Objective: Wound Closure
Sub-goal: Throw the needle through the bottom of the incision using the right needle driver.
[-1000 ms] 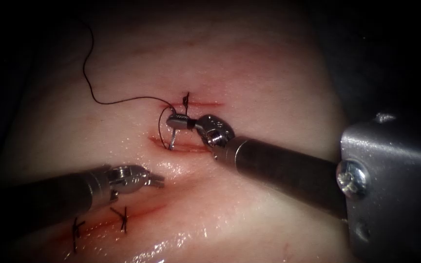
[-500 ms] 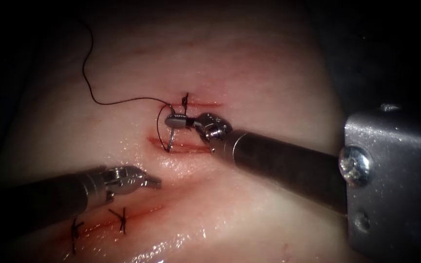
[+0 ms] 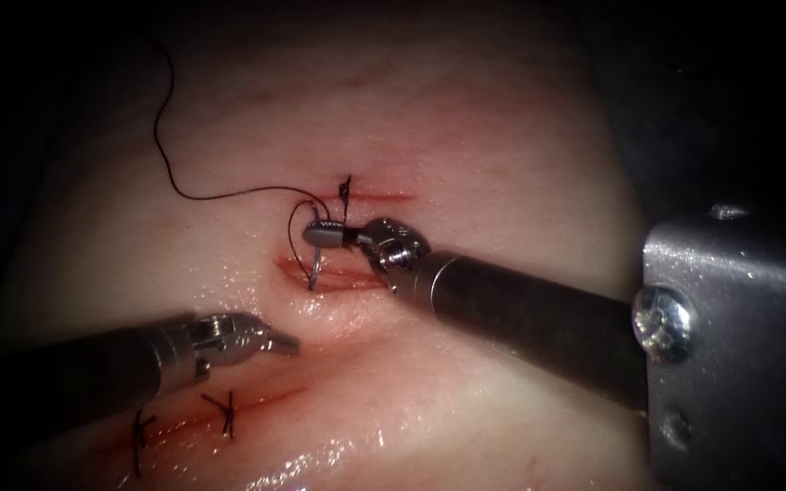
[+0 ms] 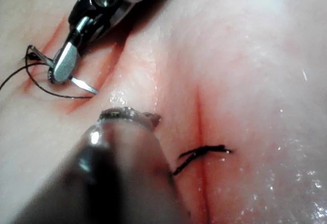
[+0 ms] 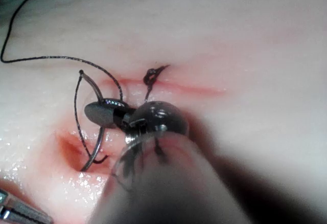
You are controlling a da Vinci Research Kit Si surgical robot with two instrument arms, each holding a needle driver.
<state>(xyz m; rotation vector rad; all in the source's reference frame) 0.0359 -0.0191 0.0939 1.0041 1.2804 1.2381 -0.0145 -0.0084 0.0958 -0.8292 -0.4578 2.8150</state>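
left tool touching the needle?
Apart. In the endoscope view the left tool sits below the needle, bare tissue between them; the right tool grips the needle mid-curve.

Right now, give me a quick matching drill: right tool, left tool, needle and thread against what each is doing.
1. right tool
2. left tool
3. needle
4. thread

a. tip in the tissue at the cut
b. holds nothing, below the cut
c. trails up and left from the needle
d. shut on the needle's mid curve

Pairs: 1-d, 2-b, 3-a, 4-c
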